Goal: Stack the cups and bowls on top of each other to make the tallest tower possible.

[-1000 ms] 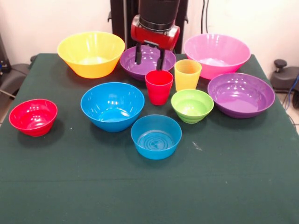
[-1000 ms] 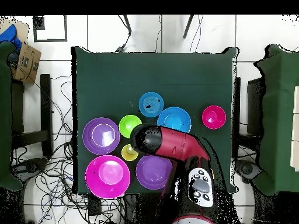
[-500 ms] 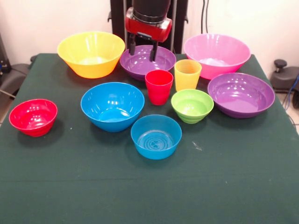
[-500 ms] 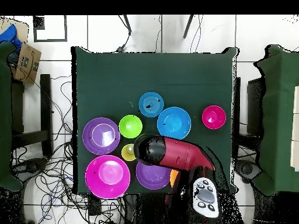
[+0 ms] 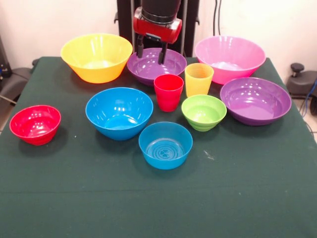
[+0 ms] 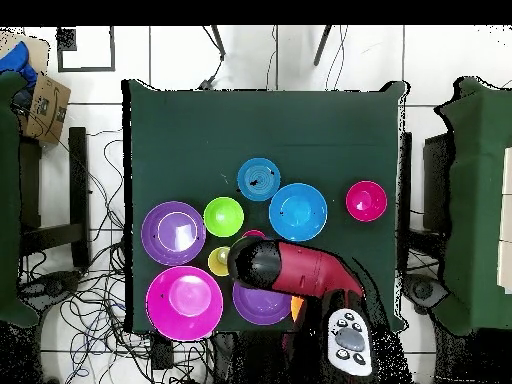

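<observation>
Robotics lab: green-clothed table (image 6: 180, 130), loose cables (image 6: 95, 200) on tiled floor (image 6: 100, 60).

A dark green surface (image 5: 257, 198) carries ten pieces, none stacked: yellow bowl (image 5: 97, 57) upper left, pink bowl (image 5: 230, 58) upper right, two purple bowls (image 5: 255, 100), red cup (image 5: 168, 92), yellow cup (image 5: 198, 79), blue bowls (image 5: 119, 113), lime bowl (image 5: 203, 112), red bowl (image 5: 35, 124) at left.

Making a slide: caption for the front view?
Open gripper hovers over a purple bowl; cups and bowls sit unstacked.
</observation>
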